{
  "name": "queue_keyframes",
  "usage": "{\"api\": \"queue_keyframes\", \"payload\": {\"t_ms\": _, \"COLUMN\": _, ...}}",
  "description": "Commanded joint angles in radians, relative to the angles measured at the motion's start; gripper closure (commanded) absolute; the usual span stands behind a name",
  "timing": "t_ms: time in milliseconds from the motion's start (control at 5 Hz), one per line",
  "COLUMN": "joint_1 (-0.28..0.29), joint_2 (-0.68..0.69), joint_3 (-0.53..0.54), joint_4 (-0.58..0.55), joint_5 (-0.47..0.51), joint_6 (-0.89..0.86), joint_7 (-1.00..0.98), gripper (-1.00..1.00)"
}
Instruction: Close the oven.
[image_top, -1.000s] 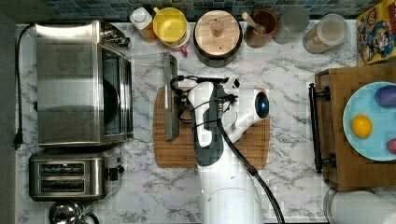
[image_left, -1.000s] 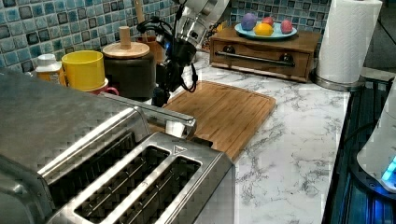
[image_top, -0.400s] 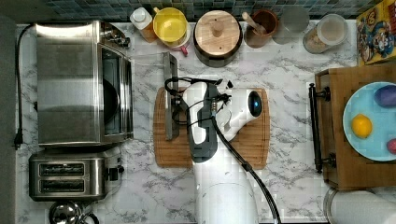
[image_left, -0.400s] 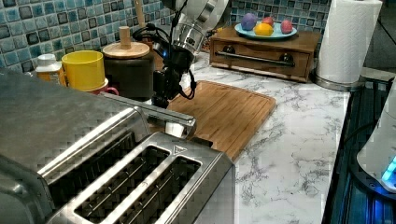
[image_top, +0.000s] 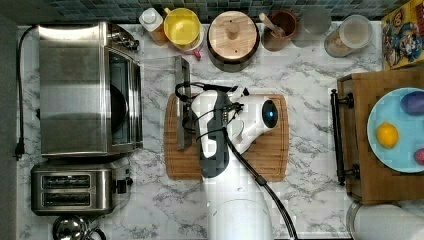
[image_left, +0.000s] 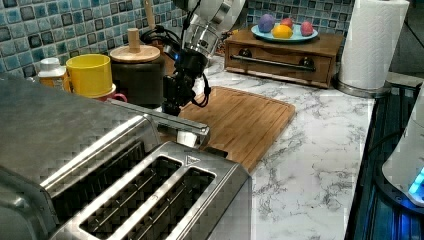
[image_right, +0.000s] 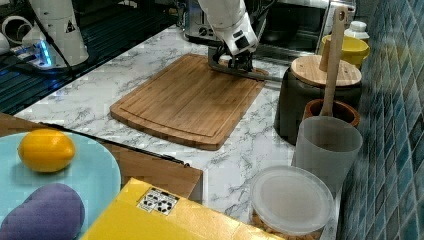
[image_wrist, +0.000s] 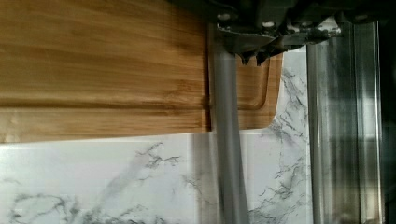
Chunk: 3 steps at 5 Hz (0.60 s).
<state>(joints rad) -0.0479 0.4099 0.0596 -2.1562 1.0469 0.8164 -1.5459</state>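
**Desk:** Where is the oven in relation to the cutting board?

**Photographer:** The steel oven stands on the marble counter, just off the cutting board's edge on the top view's left. Its glass door is folded down flat and reaches toward the board. The metal bar handle lies over that same edge of the board, and the dark cavity behind the door stands open.

**Desk:** And the arm?

**Photographer:** The white Panda arm reaches across the board. Its gripper is down at the handle, about midway along the bar, over the board's edge nearest the oven. The wrist view shows the bar running straight out from under the gripper body, with the board's rounded corner and the marble behind it. Whether the gripper is spread or clamped on the bar, I cannot tell.

**Desk:** What else sits around the board?

**Photographer:** A two-slot toaster stands beside the oven, off the board's corner on the top view's lower left. A yellow mug and a dark canister with a wooden lid line the tiled wall beyond the board's far edge. Well apart from the board, on the top view's right, a wooden drawer box carries a blue plate of fruit.
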Motion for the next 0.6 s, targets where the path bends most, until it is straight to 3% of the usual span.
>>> {"api": "queue_keyframes", "payload": {"t_ms": 200, "joint_1": 0.172, "joint_2": -0.281, "joint_3": 0.141, "joint_4": 0.081, "joint_5": -0.098, "joint_6": 0.028, "joint_7": 0.196, "gripper": 1.0}}
{"api": "queue_keyframes", "payload": {"t_ms": 400, "joint_1": 0.203, "joint_2": -0.293, "joint_3": 0.154, "joint_4": 0.099, "joint_5": -0.195, "joint_6": 0.051, "joint_7": 0.29, "gripper": 1.0}}
{"api": "queue_keyframes", "payload": {"t_ms": 600, "joint_1": 0.26, "joint_2": -0.281, "joint_3": 0.156, "joint_4": 0.111, "joint_5": -0.501, "joint_6": 0.129, "joint_7": 0.54, "gripper": 1.0}}
